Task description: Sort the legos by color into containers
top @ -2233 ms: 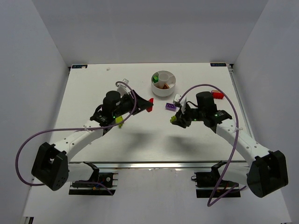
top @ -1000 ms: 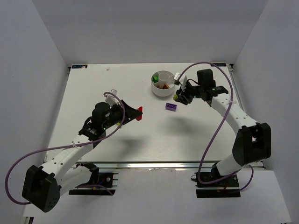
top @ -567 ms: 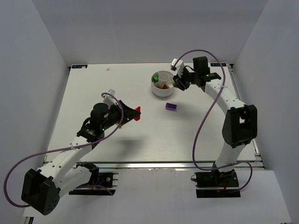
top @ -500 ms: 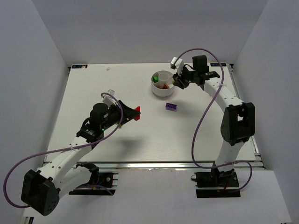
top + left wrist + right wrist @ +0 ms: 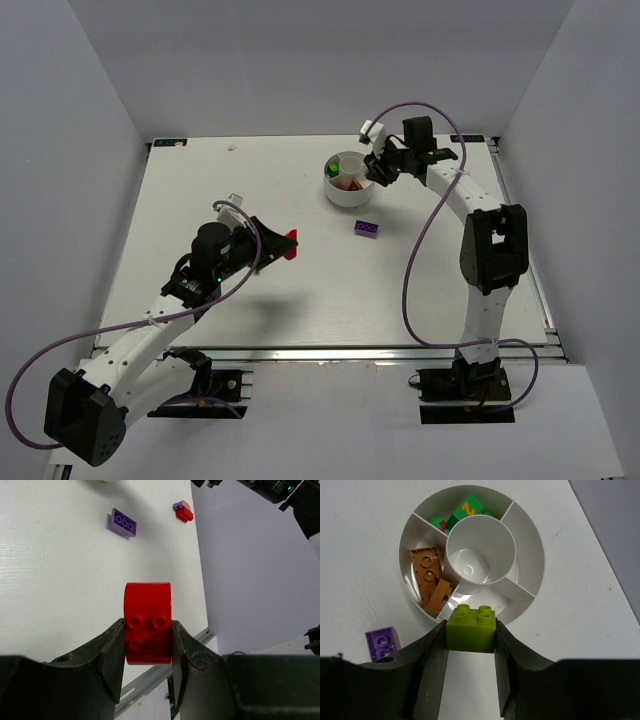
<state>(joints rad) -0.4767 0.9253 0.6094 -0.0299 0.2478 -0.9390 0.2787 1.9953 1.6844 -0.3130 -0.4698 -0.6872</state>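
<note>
Listing from the top view: a white dish (image 5: 345, 197) is set near the far edge of the table (image 5: 200, 190). The right pincer (image 5: 378, 175) is held just beside the dish's right rim. The left pincer (image 5: 287, 246) is held over the table's left middle, clamped on a red brick (image 5: 292, 239). A purple brick (image 5: 367, 229) lies on the table between the two pincers, apart from the dish.

Left wrist view: the red brick is gripped by its sides between both fingers (image 5: 112, 650), studs facing the camera. A small red brick (image 5: 184, 513) is seen beyond, near the table edge.

Right wrist view: a yellow-green brick (image 5: 471, 622) is clamped in the right pincer, over the dish's near rim. Orange bricks (image 5: 431, 577) are lodged in the left wedge, green bricks (image 5: 465, 509) in the far wedge.
</note>
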